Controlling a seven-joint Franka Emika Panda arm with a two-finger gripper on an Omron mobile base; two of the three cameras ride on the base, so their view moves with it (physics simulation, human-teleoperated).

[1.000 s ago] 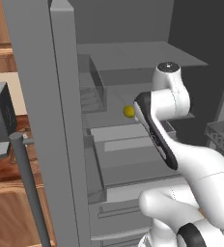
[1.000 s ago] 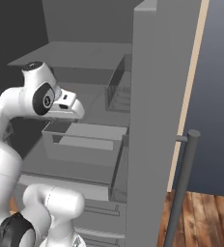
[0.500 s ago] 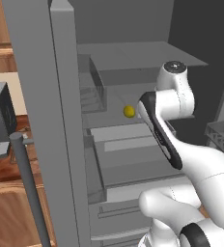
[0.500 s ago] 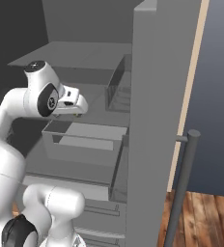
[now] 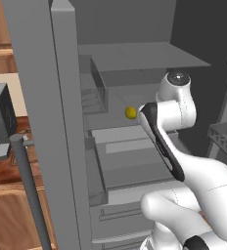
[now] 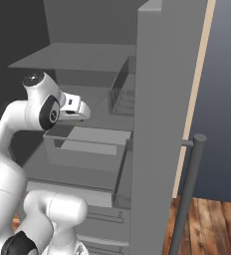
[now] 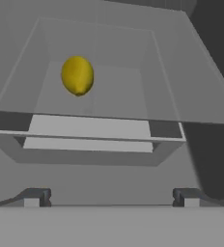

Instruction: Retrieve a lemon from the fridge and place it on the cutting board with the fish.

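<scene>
Reached deeper into the fridge point(image 5: 61, 122) over the last second, gripper point(image 7: 109, 195) spread wide and empty. Reaching step: lemon point(image 7: 77, 75) somewhat left; needs leftward shift, then closing.

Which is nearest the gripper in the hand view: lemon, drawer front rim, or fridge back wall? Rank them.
From the open gripper, going out along the hand view:
1. Drawer front rim, the pale band just ahead of the fingertips, below centre.
2. Lemon, on the shelf beyond the rim, up and left.
3. Fridge back wall, behind the lemon, top of the picture.
</scene>
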